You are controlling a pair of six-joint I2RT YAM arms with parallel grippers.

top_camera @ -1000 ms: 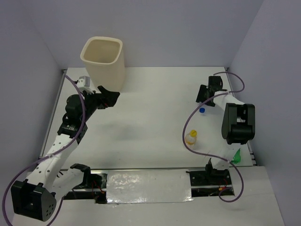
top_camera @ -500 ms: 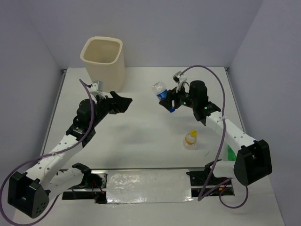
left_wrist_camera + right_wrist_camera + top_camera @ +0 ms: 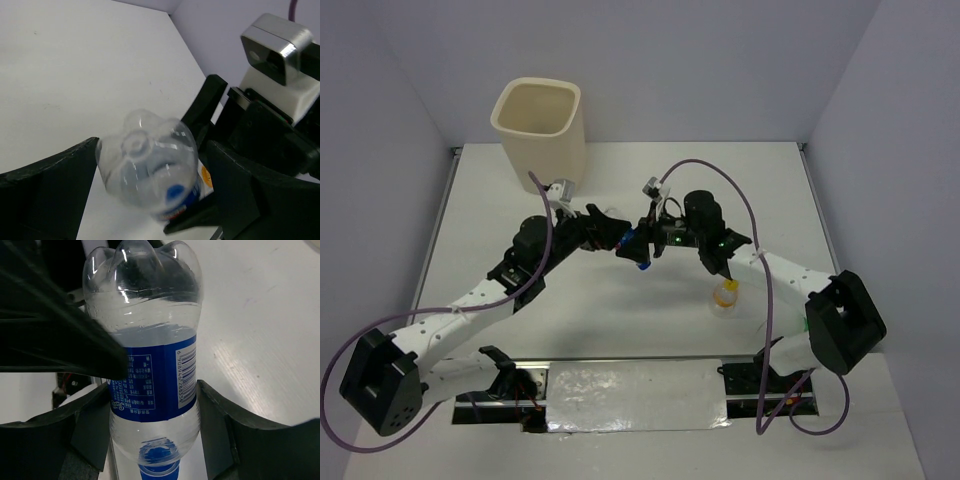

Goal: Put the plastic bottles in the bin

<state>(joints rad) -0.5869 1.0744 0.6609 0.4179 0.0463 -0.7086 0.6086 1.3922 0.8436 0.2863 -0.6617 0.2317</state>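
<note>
1. While the right gripper (image 3: 646, 243) is clenched on the small clear plastic bottle with the blue label and blue cap (image 3: 150, 365), that bottle hangs in mid-air over the white table (image 3: 650, 180). It is to the right of the tall cream-beige plastic bin (image 3: 548, 150), on the arms' side of it and well apart from it.
2. The left gripper (image 3: 150, 165) is spread wide, with one black finger on either side of the bottle's lobed base. It does not visibly press the base, so this looks like a hand-over not yet completed.
3. If the right gripper lets go before the left one closes, the bottle would likely drop to the table and roll away from the bin.
4. The left gripper reaches only the rounded base end, so a shallow bite on thin, slippery plastic could let the bottle squirt out or tip.
5. The two grippers sit very close together, and their fingers could knock each other as they part.
6. A short clear orange-capped bottle (image 3: 725, 294) stands on the table farther right of the bin, just beside the right arm's forearm.
7. A purple cable (image 3: 705, 170) loops above the right arm.
8. Nothing on the table lies between the held bottle and the bin. The bin's rim is high, though, so the bottle would have to be lifted over it.
</note>
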